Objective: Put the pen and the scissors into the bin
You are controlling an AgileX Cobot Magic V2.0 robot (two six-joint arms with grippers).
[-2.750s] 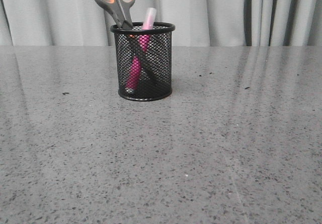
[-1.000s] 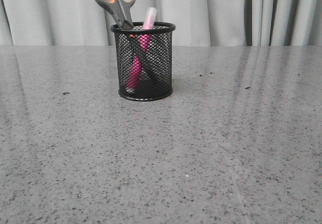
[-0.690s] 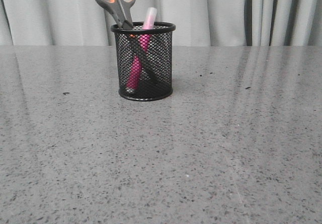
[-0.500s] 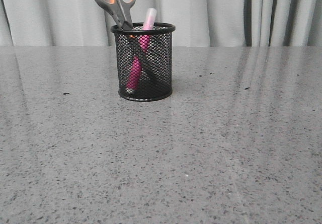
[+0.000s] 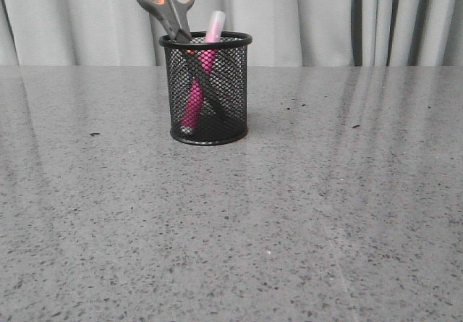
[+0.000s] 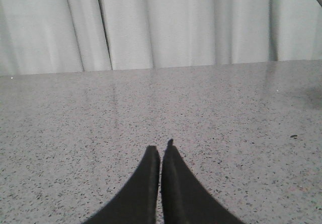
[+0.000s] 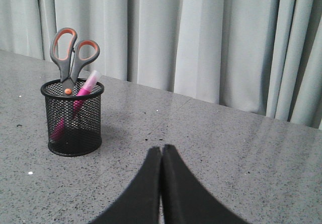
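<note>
Left hand (image 6: 160, 156): fingers pressed together, empty, low over the speckled grey stone surface (image 5: 289, 213). Right hand (image 7: 161, 156): likewise closed and empty, well apart from the black wire-mesh cylindrical bin (image 7: 72, 117). Nothing has changed across the last few seconds. The grey-and-orange-handled scissors (image 5: 168, 3) and magenta-pink pen (image 5: 198, 83) stand inside the bin, so the task is judged complete. No brand, label or writing is legible.

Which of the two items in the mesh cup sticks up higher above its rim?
The scissors: their handles rise well above the bin rim, while the pen shows only its pale cap.
</note>
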